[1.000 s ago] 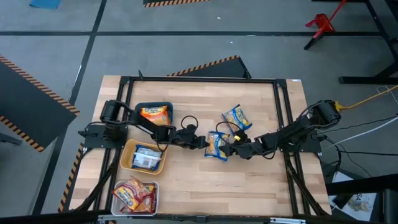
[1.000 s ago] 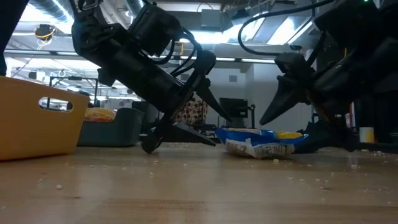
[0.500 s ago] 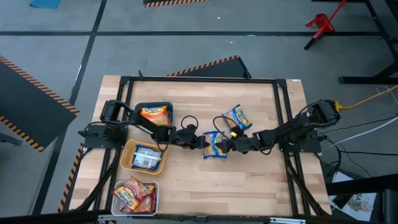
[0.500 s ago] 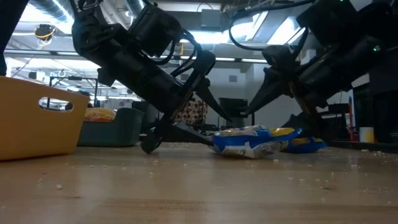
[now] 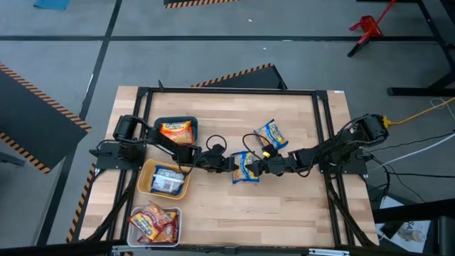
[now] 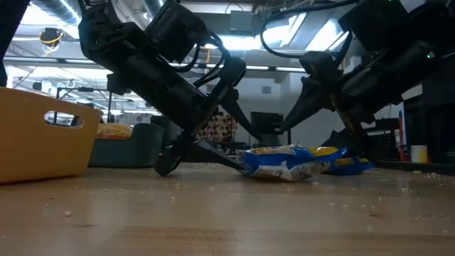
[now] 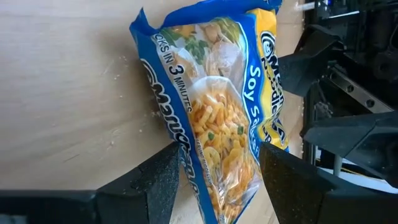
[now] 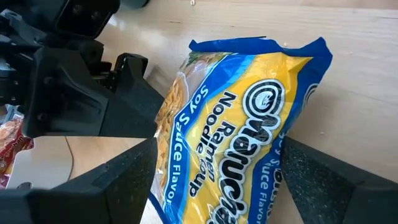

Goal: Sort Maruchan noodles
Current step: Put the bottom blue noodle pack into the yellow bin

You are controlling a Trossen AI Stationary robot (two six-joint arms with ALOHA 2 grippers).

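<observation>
**Blue packet bracketed by both grippers at mid-bench**

The left gripper is spread open around one end of the blue Maruchan packet. The packet's long axis is laid toward the near edge. The right gripper, also open, is held over its opposite side, higher up and less near.

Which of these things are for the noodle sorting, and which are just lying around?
For the job:
- blue noodle packet between the left tool and the right tool
- second blue packet
- orange packet in the teal tray
- blue packet in the yellow tray
- red packets in the white tray

Just lying about:
- crumbs on the table
</observation>
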